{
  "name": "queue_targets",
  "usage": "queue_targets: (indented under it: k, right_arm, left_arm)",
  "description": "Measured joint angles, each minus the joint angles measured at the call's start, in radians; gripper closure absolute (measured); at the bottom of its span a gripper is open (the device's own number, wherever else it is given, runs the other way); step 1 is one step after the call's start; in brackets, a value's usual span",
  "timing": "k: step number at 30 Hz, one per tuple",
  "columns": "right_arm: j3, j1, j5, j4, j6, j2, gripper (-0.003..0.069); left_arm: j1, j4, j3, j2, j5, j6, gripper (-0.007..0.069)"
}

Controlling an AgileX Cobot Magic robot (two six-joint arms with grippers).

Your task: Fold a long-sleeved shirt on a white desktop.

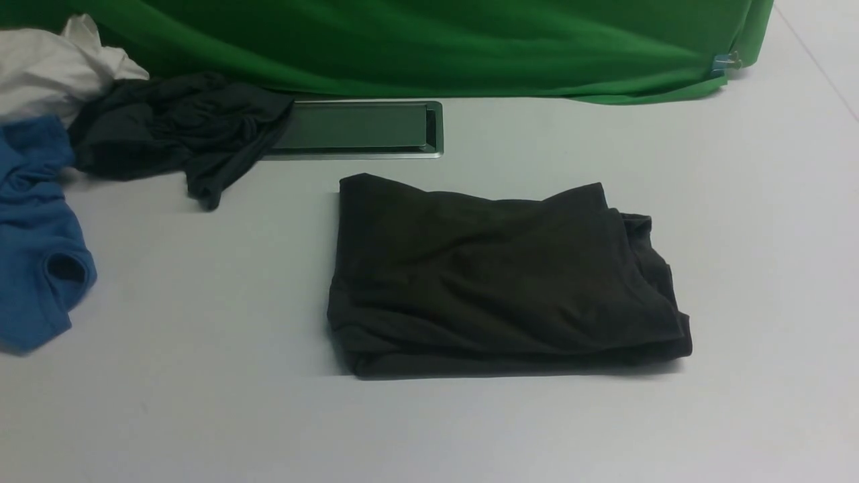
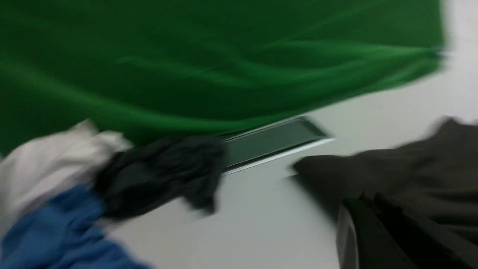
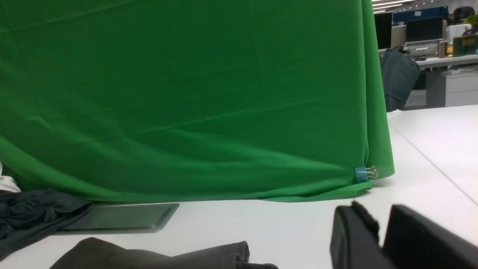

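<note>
The right claw [image 3: 381, 235] shows only at the edge of its own wrist view, two black fingers [image 3: 353, 239] with a narrow gap between them and nothing gripped; it hangs clear of the cloth. A wisp of dark fluff clings to one fingertip. Just beside it, lower and toward the middle of the surface, a corner of the dark olive-brown, almost black knit long-sleeved shirt [image 3: 157, 256] is cut off by the frame.

The left claw [image 2: 377, 231] is a dark blurred mass in its own wrist view; its fingers look pressed together, holding nothing, with the shirt [image 2: 403, 172] right behind it. That whole view is smeared by motion.

Neither claw appears in the front view. There the shirt [image 1: 503, 275] lies folded into a rough rectangle near the middle of the smooth white surface [image 1: 201, 402], layered edges showing along the near side and bunched folds on its right end. No label or print can be seen.

Beyond it sits the rectangular silver-framed cable slot [image 1: 359, 127], its inside dark, partly covered at one end by a crumpled charcoal-grey garment [image 1: 174, 131]. Farther left lie a blue shirt [image 1: 33, 235] and a white cloth [image 1: 54, 67], both cut off. A green cloth backdrop [image 1: 436, 40] hangs behind.
</note>
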Motion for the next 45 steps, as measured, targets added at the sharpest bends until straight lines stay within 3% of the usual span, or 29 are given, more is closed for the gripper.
queue_targets:
  k: [1, 5, 10, 45]
  right_arm:
    - [0.0, 0.0, 0.0, 0.0, 0.0, 0.0, 0.0526]
    - [0.0, 0.0, 0.0, 0.001, 0.0, 0.0, 0.0517]
    - [0.0, 0.0, -0.003, 0.001, 0.0, 0.0, 0.051]
    - [0.0, 0.0, -0.004, 0.001, 0.0, 0.0, 0.0435]
  left_arm:
    - [0.008, 0.101, 0.094, -0.037, -0.097, -0.132, 0.0607]
    - [0.039, 0.121, 0.328, -0.111, -0.241, -0.245, 0.0606]
    - [0.075, 0.034, 0.402, -0.118, -0.192, -0.258, 0.0606]
    - [0.075, 0.09, 0.402, -0.12, -0.228, -0.24, 0.0605]
